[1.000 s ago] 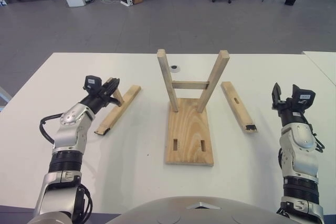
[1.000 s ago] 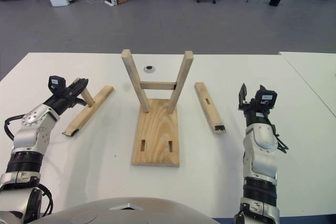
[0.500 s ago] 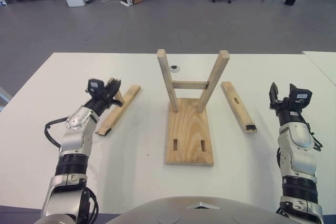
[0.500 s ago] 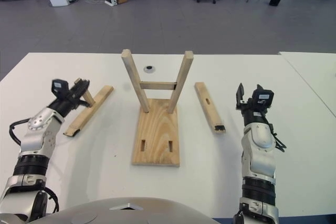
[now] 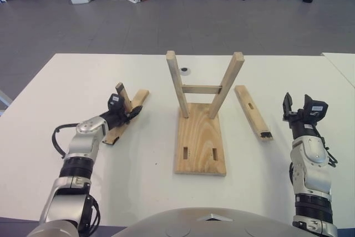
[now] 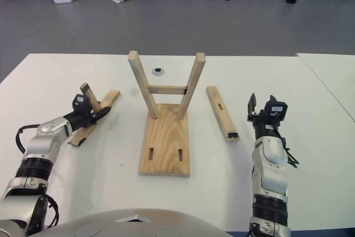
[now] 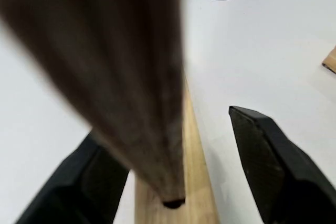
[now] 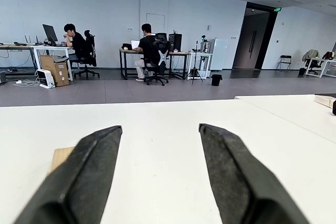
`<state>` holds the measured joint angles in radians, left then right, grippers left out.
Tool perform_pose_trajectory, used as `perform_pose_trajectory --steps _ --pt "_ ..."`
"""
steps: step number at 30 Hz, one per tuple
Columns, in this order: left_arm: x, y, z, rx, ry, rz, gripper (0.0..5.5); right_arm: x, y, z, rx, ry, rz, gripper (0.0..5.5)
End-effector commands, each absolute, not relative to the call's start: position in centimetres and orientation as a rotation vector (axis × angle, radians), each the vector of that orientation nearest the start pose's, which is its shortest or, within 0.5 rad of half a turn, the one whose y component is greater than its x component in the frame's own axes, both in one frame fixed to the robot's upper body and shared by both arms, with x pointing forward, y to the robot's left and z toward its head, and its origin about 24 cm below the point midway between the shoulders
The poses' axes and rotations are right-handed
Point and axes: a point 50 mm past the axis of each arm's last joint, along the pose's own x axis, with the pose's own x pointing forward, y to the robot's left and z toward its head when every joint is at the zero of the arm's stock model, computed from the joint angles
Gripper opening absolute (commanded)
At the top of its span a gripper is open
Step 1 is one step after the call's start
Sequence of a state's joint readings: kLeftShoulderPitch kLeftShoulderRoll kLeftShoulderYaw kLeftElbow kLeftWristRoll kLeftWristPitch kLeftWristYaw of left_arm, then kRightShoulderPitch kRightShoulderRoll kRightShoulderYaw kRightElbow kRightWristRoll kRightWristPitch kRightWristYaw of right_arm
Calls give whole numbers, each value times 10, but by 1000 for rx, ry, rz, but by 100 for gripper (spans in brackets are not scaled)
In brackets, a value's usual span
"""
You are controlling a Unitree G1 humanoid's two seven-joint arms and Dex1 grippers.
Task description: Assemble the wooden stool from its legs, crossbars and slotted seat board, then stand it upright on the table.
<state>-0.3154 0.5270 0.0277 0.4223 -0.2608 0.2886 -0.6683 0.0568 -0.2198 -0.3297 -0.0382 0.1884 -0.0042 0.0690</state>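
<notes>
Looking down over the worktop (image 5: pixel 66 81), I saw the seat board (image 5: pixel 201 140) lying flat at the centre, its long axis running straight away from me. The left standing leg (image 5: pixel 177 84) and the right standing leg (image 5: pixel 226 84) rose from its far end, pointing up and splaying outward at their tops, with a crossbar (image 5: pixel 201 89) set level between them. The two slots at the near end of the board were unfilled.

To the right of the board, a loose leg (image 5: pixel 252 112) lay flat. Its length ran near to far and its far end leaned slightly toward the centre. To the left lay another leg (image 5: pixel 138 98), angled so that its far end pointed toward the board, and a short bar (image 5: pixel 121 94) stuck up from it at a tilt.

The left end effector (image 5: pixel 132 112) sat low over that leg, released. In the left wrist view its fingers (image 7: pixel 273 177) stood wide apart on either side of the bar, and the one on the far side of the bar was clear of the wood. The right end effector (image 5: pixel 295 106) hovered near the right edge of the worktop, also released with its fingers spread. It was off to the side of the loose leg, not touching it.

Against the picture from a second earlier, the left arm had swung inward and dropped, so the end effector now lay along the leg. The right arm had drifted a little nearer to me. None of the wooden parts had shifted.
</notes>
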Motion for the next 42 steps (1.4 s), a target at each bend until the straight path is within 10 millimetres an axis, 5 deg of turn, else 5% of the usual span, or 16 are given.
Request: perform_pose_trajectory --steps 1,7,18,27,34,37,42 --pt "303 251 72 161 434 -508 371 217 -263 57 -30 -50 -302 274" --pt "282 257 69 175 511 -502 473 210 -261 53 -12 -44 -328 274" --pt "249 268 34 223 689 -512 473 205 -257 52 -30 -40 -337 274" --pt "253 267 47 259 635 -515 323 210 -255 55 -4 -52 -327 274" --pt "263 263 50 208 578 -520 204 221 -253 75 72 -130 -325 274" --pt "277 256 61 133 496 -523 202 225 -256 89 148 -187 -341 274" --pt "318 261 124 98 274 -498 202 236 -261 123 212 -287 -328 274"
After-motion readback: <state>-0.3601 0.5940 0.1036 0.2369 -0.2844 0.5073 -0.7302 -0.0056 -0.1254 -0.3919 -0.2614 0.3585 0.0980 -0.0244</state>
